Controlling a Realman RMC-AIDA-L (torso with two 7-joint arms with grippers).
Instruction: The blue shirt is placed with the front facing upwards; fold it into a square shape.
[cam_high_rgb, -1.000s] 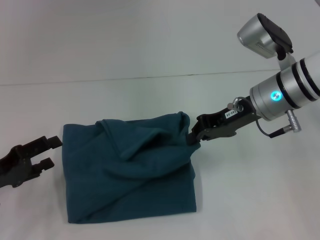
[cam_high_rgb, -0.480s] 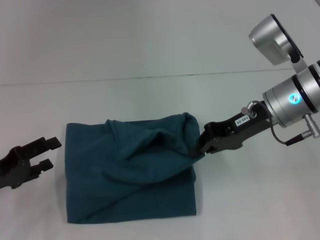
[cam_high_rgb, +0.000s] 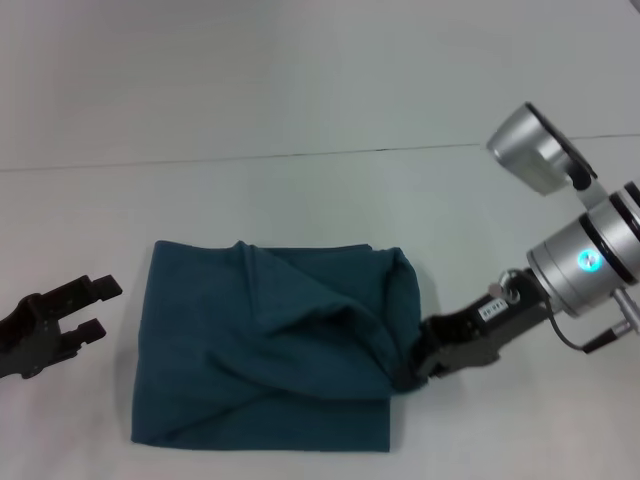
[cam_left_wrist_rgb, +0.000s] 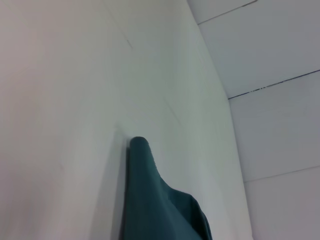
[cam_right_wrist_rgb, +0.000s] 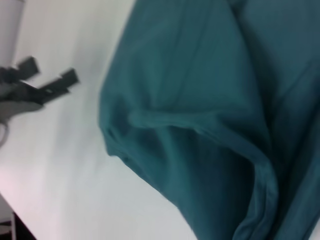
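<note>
Lower and farther toward the robot than a second ago, the right hand (cam_high_rgb: 412, 372) has drawn its corner of the one blue shirt (cam_high_rgb: 270, 350) along, still holding it above the counter (cam_high_rgb: 300, 190). That single shirt lies folded in a rough square near the counter's near edge, with loose ridges across its upper layer. Right hand is clenched on the shirt's right edge. Left hand (cam_high_rgb: 95, 308) waits just left of the cloth, fingers spread, touching nothing

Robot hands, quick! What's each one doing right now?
Left gripper: open, holding nothing, beside the blue shirt.
Right gripper: shut on the shirt's right edge.
</note>
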